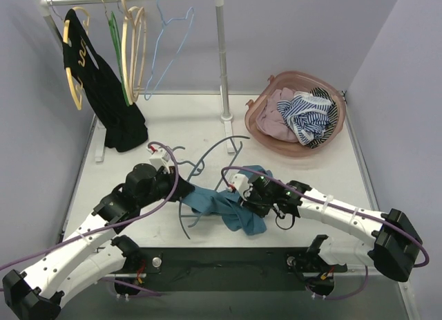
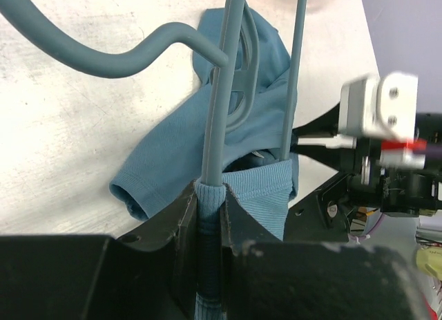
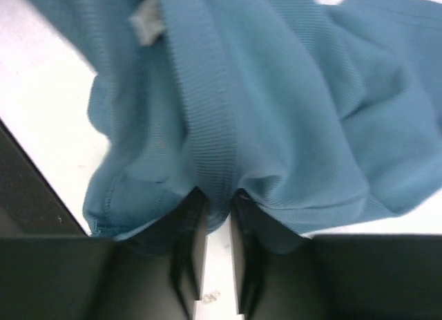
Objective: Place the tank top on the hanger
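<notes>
The teal-blue tank top point(image 1: 231, 206) lies bunched on the table between my two arms. The dark teal hanger point(image 1: 197, 169) is held up off the table with one arm threaded into the cloth. My left gripper point(image 1: 181, 189) is shut on the hanger arm point(image 2: 213, 161) together with a strap of the tank top point(image 2: 173, 154) wrapped round it. My right gripper point(image 1: 243, 201) is shut on a ribbed fold of the tank top point(image 3: 228, 126), which fills the right wrist view. The right gripper also shows at the right of the left wrist view point(image 2: 331, 144).
A white clothes rack point(image 1: 222, 64) stands at the back with a black garment point(image 1: 103, 85), a green hanger point(image 1: 116, 47), wooden hangers and a light-blue wire hanger point(image 1: 166, 43). A pink basket point(image 1: 259, 116) with striped cloth point(image 1: 311, 116) sits at the back right.
</notes>
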You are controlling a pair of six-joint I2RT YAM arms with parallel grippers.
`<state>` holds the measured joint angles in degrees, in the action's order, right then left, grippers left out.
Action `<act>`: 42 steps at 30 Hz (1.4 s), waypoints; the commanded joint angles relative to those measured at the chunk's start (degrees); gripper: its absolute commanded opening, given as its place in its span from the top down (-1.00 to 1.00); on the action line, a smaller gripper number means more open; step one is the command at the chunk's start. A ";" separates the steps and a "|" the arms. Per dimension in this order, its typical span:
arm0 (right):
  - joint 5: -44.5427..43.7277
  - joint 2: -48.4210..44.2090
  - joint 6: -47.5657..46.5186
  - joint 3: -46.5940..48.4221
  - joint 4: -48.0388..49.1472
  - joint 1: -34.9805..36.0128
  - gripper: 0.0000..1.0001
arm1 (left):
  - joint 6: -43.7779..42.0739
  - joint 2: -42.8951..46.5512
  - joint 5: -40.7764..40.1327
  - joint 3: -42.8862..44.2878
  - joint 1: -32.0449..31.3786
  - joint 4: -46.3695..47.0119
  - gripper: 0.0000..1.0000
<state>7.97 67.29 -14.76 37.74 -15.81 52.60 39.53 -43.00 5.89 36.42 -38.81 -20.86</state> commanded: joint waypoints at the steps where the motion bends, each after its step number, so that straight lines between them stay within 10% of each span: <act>1: 2.65 -1.98 -0.26 4.80 -5.62 -5.83 0.66 | -3.13 3.36 -0.71 0.58 0.66 1.44 1.00; 7: 10.31 -5.23 -2.55 5.68 -8.97 -13.39 1.00 | -6.30 4.60 1.40 1.72 0.75 1.44 1.00; 23: 36.15 -18.86 8.59 11.22 -9.77 -45.46 1.00 | -33.10 6.27 21.17 6.20 1.01 9.09 1.00; 42: 41.69 -20.53 14.41 15.52 -6.69 -52.42 1.00 | -62.98 0.91 11.09 17.36 1.01 -11.21 1.00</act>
<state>48.34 47.13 -1.23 50.70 -24.53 1.04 -15.94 -41.43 22.00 49.60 -38.15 -28.03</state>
